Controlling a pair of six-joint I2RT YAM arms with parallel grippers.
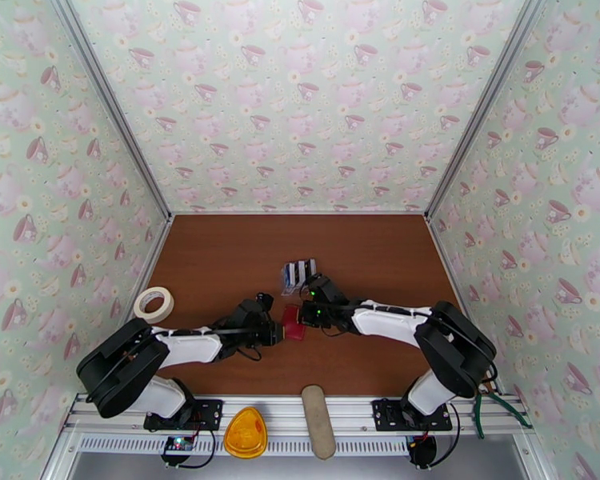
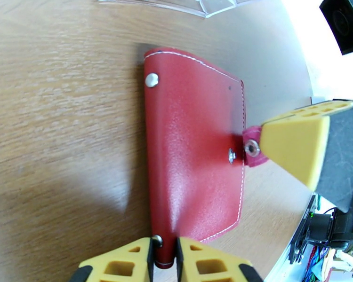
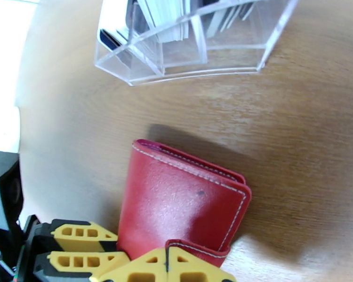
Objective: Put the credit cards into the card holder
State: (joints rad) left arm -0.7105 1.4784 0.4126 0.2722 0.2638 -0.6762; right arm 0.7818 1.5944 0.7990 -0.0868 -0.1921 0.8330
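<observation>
At the middle of the bench (image 1: 220, 258), just near of the credit cards (image 1: 298, 272), found the card holder (image 1: 294, 322) folded flat, with left claw (image 2: 164, 254) clamped on its left edge and right claw (image 3: 167, 265) clamped on the unsnapped snap tab (image 2: 251, 149); judged best to lift tab slowly, anchoring that left edge.

Teacup-patterned pale green walls (image 1: 300, 98) around a brown wood-grain tabletop (image 1: 220, 258), aluminium corner rails (image 1: 112, 106)
</observation>
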